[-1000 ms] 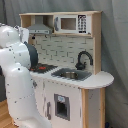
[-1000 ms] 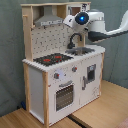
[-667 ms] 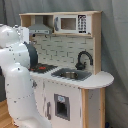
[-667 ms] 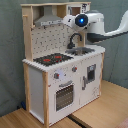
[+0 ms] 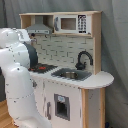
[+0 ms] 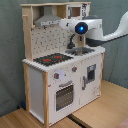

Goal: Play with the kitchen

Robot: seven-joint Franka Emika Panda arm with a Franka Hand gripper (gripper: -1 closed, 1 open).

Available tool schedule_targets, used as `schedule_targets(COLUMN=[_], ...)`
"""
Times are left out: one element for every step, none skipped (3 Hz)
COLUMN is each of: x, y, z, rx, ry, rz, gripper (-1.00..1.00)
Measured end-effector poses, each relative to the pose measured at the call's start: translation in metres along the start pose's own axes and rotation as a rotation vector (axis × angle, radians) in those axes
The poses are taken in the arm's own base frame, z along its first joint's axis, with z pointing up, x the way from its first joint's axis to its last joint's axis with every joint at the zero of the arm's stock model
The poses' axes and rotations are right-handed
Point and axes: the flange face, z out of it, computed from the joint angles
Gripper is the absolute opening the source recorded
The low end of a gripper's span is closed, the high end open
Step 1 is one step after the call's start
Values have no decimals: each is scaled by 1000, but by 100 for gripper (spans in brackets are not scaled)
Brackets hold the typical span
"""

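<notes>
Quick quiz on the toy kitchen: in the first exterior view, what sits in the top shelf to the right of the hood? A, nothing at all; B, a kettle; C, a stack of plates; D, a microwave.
D. In the first exterior view the kitchen has a white microwave with a dark window built into its upper shelf, to the right of the grey hood.

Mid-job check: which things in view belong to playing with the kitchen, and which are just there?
Part of the job:
- kitchen
- its hob
- its sink
- its tap
- its oven door
- the arm above the counter

Just there:
- wooden floor
- grey backdrop
</notes>
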Motion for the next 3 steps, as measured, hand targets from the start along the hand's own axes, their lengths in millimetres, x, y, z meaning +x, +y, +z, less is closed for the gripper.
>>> schedule_targets(x=[15,23,23], y=[-12,-18,-14], z=[-2,-4,-8], rx=[-83,-165,-251], ry=[21,52,95], rz=[-50,-77,-102], gripper=[100,100,100])
